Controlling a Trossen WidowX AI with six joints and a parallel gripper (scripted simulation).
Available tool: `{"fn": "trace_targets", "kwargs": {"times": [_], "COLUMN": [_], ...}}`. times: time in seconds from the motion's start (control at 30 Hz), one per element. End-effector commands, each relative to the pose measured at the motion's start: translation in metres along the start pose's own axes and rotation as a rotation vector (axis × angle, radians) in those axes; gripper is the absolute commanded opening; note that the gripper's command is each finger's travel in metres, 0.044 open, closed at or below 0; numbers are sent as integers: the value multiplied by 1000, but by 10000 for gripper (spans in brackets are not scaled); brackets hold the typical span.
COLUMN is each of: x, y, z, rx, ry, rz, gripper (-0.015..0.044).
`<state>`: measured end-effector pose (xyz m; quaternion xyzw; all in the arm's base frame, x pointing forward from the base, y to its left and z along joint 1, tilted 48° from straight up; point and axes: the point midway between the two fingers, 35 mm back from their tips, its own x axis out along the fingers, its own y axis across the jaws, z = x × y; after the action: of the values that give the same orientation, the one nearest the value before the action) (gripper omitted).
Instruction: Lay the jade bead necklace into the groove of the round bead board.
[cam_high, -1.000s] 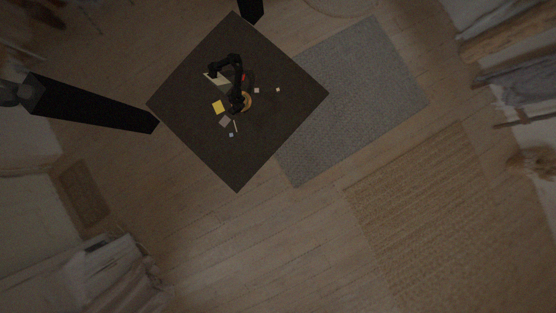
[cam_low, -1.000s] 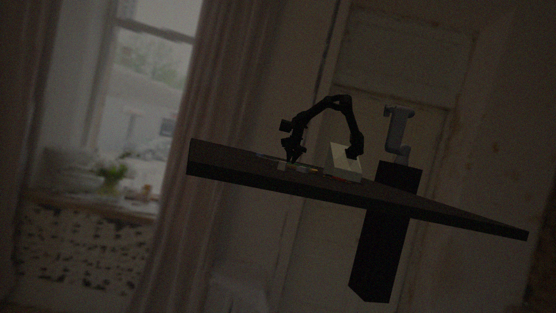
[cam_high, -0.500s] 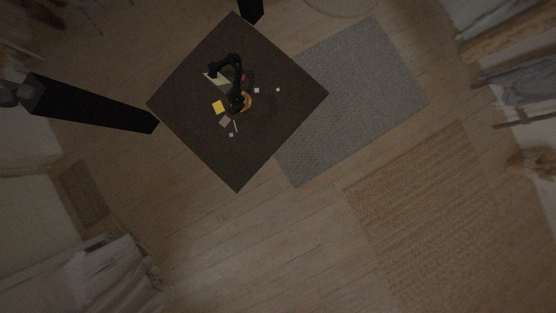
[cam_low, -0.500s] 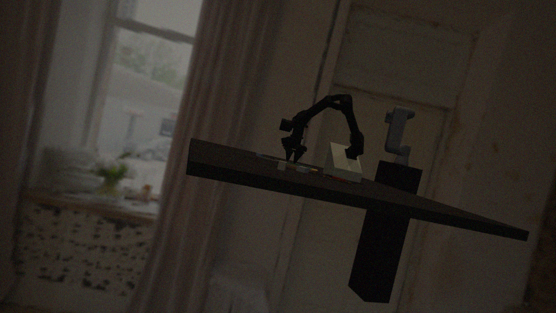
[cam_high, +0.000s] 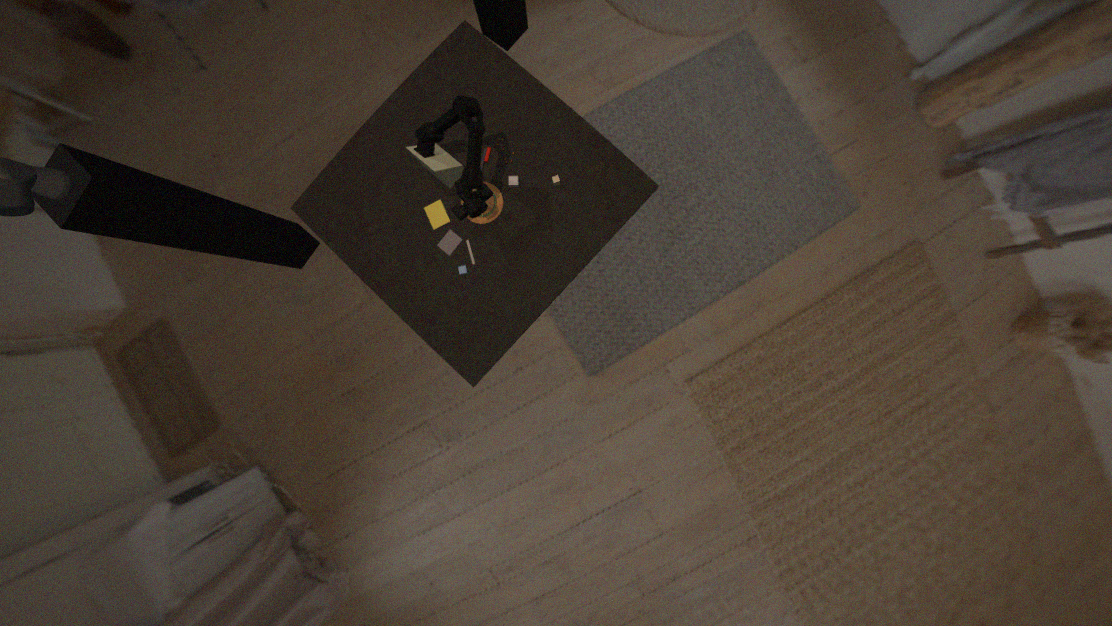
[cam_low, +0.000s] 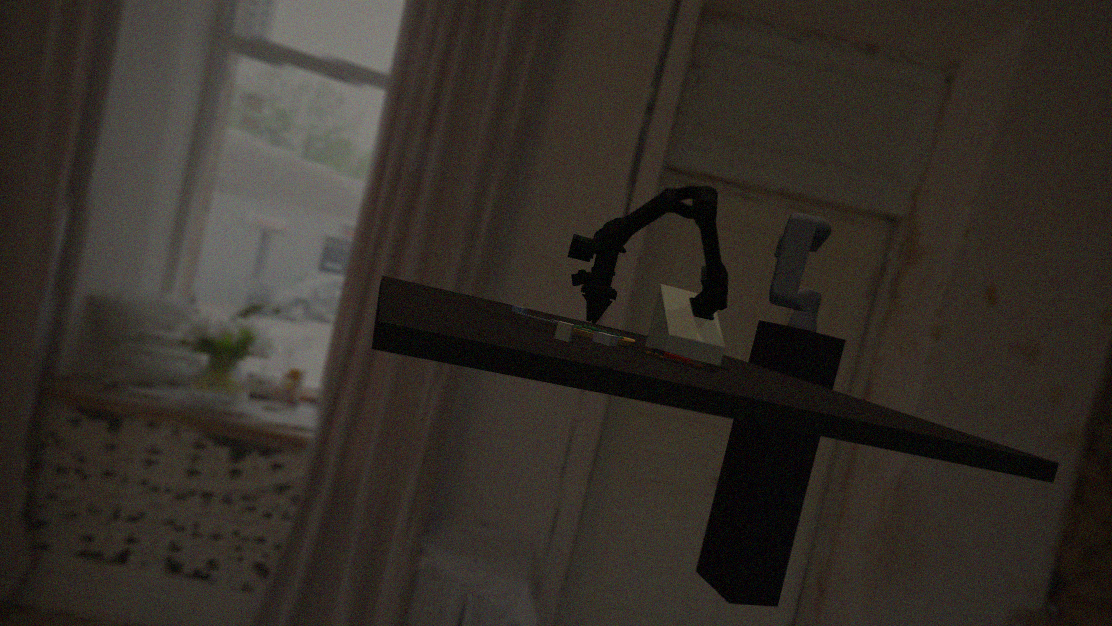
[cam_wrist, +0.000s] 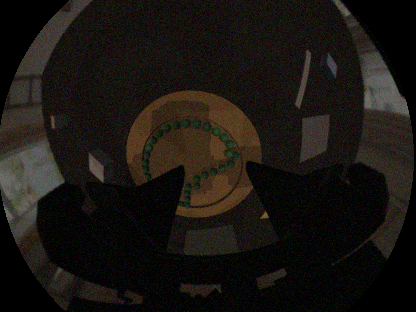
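Observation:
The round wooden bead board (cam_high: 492, 205) (cam_low: 627, 339) (cam_wrist: 235, 107) lies on the dark table. The green jade bead necklace (cam_wrist: 186, 123) lies on it. In the wrist view its far and left beads follow the thin round groove closely. On the right a few beads bunch up, and the strand then cuts inward across the board, leaving the near right arc of the groove bare. Its near left part is hidden behind a finger. My gripper (cam_low: 595, 319) (cam_wrist: 215, 167) is open and empty, pointing down low over the board, with the inward strand showing between its fingertips.
A pale wedge block (cam_high: 440, 160) (cam_low: 684, 320) stands near the arm base. A red piece (cam_high: 487, 153), a pink block (cam_high: 513, 180) (cam_wrist: 97, 166), a yellow square (cam_high: 437, 214), a mauve square (cam_high: 449, 242) (cam_wrist: 315, 137), a pale stick (cam_high: 470, 251) (cam_wrist: 303, 80) and a blue block (cam_high: 462, 269) (cam_wrist: 330, 65) lie around the board.

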<state>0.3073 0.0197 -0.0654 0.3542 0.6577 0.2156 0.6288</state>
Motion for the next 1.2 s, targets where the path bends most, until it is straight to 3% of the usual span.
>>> {"fn": "trace_targets", "kwargs": {"times": [0.0,0.1,0.27,1.17], "x": [-9,-15,-21,3], "y": [17,29,44,44], "z": [-22,-41,-71,-69], "rx": [230,433,723,726], "ry": [1,1,3,-2], "rz": [-1,-1,-1,-2], "gripper": [204,125,120,120]}}
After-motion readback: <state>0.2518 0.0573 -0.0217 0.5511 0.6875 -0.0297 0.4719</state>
